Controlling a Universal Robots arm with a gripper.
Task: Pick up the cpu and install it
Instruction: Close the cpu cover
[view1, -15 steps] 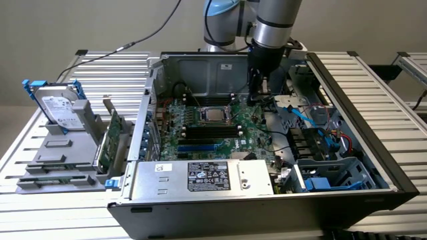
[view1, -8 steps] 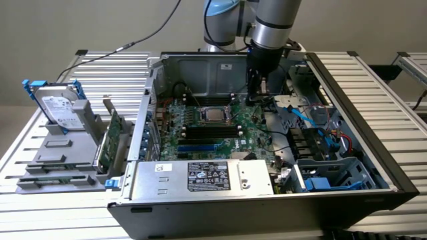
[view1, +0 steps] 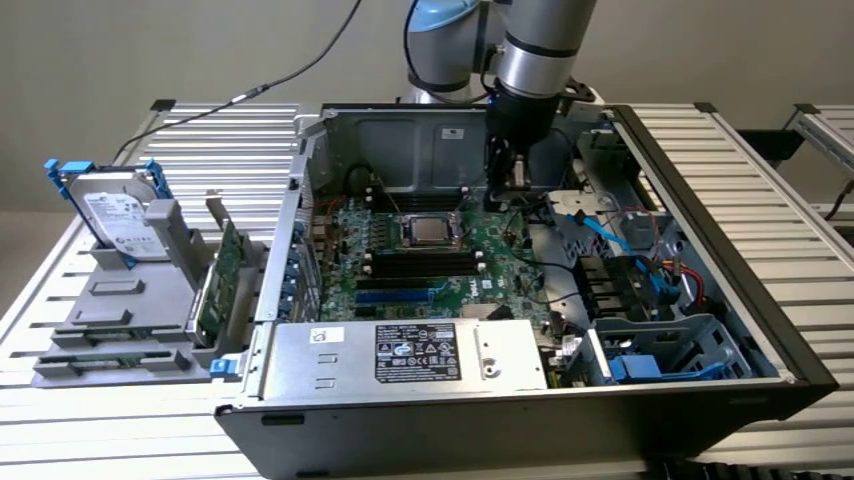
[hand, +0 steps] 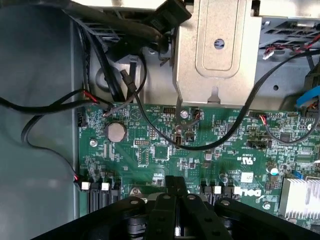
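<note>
The cpu (view1: 427, 231), a small square chip with a dull silver top, lies flat in the socket on the green motherboard (view1: 501, 255) inside the open computer case (view1: 707, 200). My gripper (view1: 513, 195) hangs just above the board, to the exterior view's right of the socket and a little behind it, apart from the chip. In the wrist view its black fingers (hand: 170, 186) are pressed together with nothing between them, over the motherboard (hand: 165, 150).
Black memory slots (view1: 420, 265) lie in front of the socket. A silver power supply (view1: 400, 355) spans the case front. Blue cables (view1: 601, 235) and a drive cage (view1: 667, 350) crowd the exterior view's right. A hard drive (view1: 118, 215) stands on a grey rack outside. Loose black wires (hand: 125, 100) cross the board.
</note>
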